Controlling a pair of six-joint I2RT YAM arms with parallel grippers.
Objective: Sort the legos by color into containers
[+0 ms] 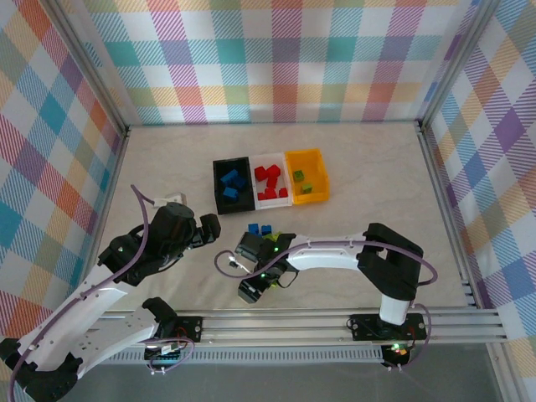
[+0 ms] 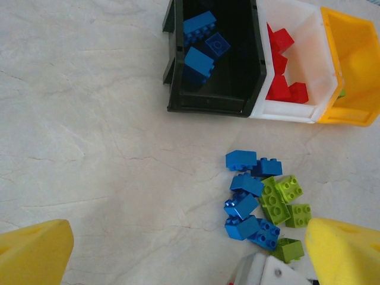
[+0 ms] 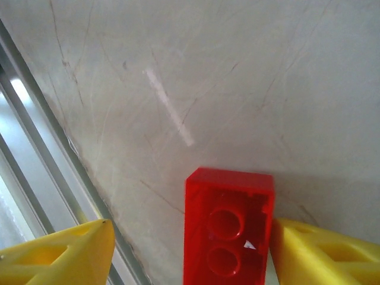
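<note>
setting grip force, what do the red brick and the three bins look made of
Red brick: hard glossy plastic, judging by highlights on its moulded rings. Black bin, white bin, orange-yellow bin: smooth moulded plastic, probably; the white wall looks slightly translucent.

The left gripper (image 2: pixel 190 261) points down, jaws spread wide. The right arm (image 1: pixel 331 251) reaches leftward, right gripper (image 3: pixel 193 255) partly parted.
</note>
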